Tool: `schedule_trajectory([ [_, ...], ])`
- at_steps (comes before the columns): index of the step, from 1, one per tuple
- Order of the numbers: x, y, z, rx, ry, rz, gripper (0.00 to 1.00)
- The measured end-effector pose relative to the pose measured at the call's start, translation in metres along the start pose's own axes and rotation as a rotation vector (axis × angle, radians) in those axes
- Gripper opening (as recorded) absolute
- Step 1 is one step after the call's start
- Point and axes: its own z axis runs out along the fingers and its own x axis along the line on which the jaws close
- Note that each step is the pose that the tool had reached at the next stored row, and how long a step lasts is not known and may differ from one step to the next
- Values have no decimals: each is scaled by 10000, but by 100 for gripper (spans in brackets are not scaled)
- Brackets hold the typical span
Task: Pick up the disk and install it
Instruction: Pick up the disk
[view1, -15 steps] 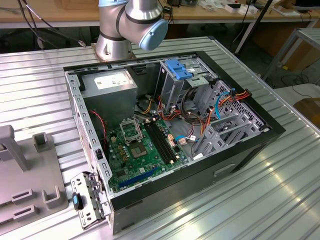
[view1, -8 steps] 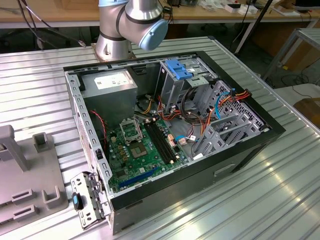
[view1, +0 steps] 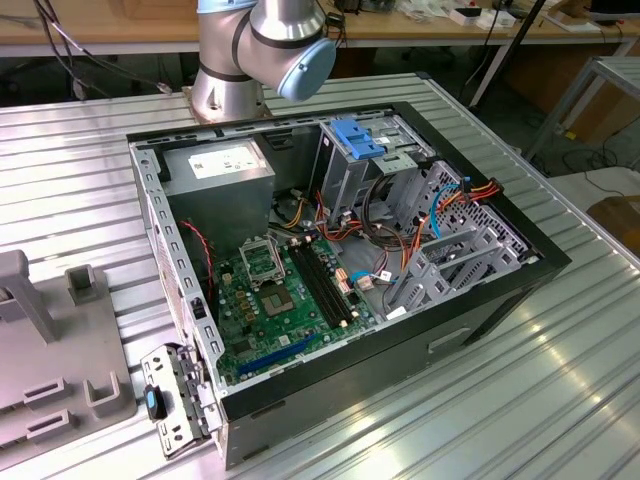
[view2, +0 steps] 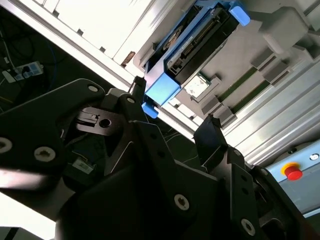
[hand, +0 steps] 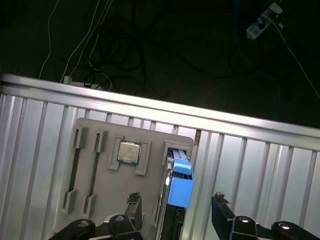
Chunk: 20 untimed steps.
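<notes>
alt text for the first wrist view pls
The open gripper straddles the disk, blue-framed and standing on edge in a slot of a grey tray. The tray also holds a processor chip and lies on a ribbed metal table.

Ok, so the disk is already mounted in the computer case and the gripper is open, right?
Not mounted: in the first wrist view the disk sits in the grey tray on the table. The gripper is open, as you said.
</notes>
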Motion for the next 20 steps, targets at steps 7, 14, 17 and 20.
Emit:
schedule_trajectory([
  [7, 0, 1, 8, 1, -1, 20, 66],
  [14, -3, 11, 27, -4, -2, 123, 66],
  [17, -5, 18, 35, -6, -3, 185, 66],
  [20, -6, 24, 41, -8, -3, 245, 66],
])
